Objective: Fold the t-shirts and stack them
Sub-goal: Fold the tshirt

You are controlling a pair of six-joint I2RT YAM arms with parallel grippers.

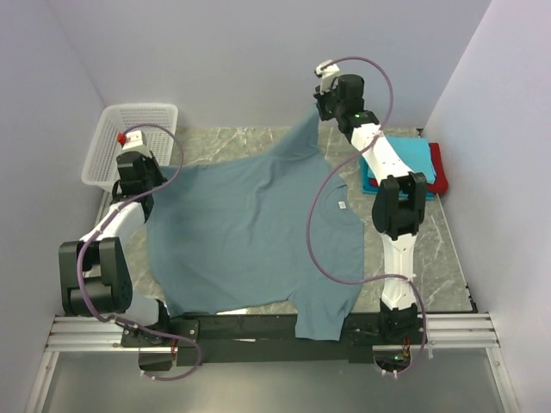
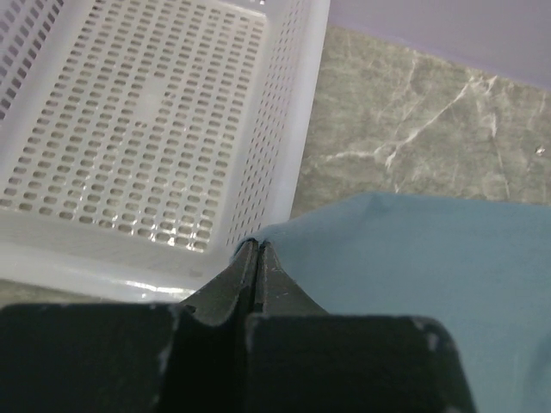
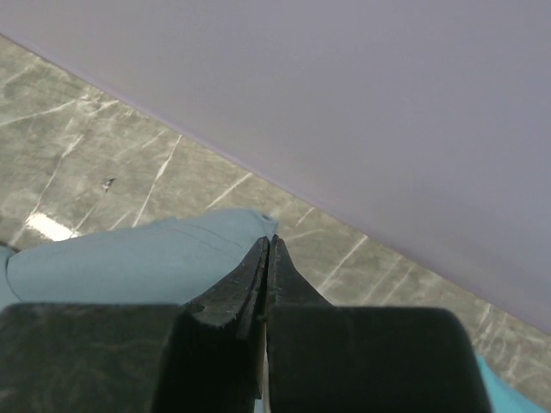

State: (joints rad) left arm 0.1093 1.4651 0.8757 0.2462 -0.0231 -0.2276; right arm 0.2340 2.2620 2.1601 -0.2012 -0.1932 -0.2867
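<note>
The large grey-blue t-shirt (image 1: 250,232) lies spread over the marble table, neck label to the right, one sleeve hanging over the near edge. My left gripper (image 1: 133,176) is shut on the shirt's left corner (image 2: 362,258), next to the basket. My right gripper (image 1: 325,107) is shut on the far sleeve corner (image 3: 155,258) and holds it up near the back wall. Folded turquoise (image 1: 411,157) and red (image 1: 437,168) shirts are stacked at the right, partly hidden by the right arm.
A white mesh basket (image 1: 129,138) stands at the far left, close to the left gripper; it fills the upper left of the left wrist view (image 2: 146,120). Lilac walls close in the back and sides. A black rail runs along the table's near edge (image 1: 258,327).
</note>
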